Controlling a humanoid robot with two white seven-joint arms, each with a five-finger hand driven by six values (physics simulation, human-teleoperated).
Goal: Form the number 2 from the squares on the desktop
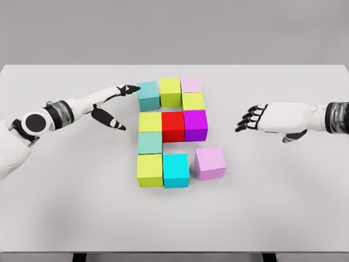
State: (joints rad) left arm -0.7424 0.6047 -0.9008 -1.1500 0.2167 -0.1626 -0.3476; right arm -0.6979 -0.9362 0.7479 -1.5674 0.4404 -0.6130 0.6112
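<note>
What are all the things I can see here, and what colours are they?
yellow-green blocks: four; top row middle, right column below the pale pink one, left of the red one, bottom left corner.
teal blocks: two; top left of the shape, and lower in the left column.
pale pink block: one; top right.
red block: one; middle of the shape.
purple block: one; right of the red one.
cyan block: one; bottom row middle.
lilac block: one; bottom right, turned askew, slightly apart.
table: one, white, under everything.
left hand: fingertips at the top teal block.
right hand: open, off to the right.
</note>
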